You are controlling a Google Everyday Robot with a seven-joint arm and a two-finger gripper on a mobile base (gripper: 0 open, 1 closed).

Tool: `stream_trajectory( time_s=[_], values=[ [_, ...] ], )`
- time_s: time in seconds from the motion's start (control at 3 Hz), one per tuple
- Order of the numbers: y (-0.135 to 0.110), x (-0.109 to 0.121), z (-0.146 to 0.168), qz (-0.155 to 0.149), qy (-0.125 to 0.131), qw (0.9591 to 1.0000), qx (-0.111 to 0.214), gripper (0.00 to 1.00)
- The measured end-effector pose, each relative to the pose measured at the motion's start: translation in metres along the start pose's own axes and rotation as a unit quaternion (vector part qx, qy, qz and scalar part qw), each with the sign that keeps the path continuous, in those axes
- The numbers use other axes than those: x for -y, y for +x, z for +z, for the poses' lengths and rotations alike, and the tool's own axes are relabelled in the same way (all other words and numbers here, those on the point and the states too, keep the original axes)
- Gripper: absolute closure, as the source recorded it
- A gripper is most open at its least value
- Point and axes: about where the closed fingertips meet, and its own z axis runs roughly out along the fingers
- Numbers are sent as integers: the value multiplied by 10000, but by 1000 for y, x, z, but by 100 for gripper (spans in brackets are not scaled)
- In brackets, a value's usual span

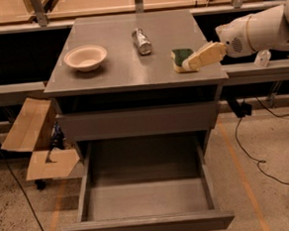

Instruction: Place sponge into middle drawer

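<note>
At the cabinet top's (126,71) 3 o'clock edge, the gripper (194,63) overlaps the sponge (180,57). I cannot tell its grip. The middle drawer (147,226) stands open.

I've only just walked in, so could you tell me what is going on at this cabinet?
A robot arm reaches in from the right, and its gripper is at the sponge, which appears to rest near the right edge of the cabinet top. Below, the middle drawer stands pulled out with nothing visible in it, so the sponge is not yet placed. A bowl and a silver can also sit on the top.
</note>
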Motion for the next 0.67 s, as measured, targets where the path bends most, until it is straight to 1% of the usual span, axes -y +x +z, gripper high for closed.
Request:
stream_trajectory(
  time_s=[0.33, 0.67],
  values=[
    [9, -5, 4, 20, -19, 9999, -133, 0],
    [23, -5, 20, 43, 41, 9999, -152, 0]
  ],
)
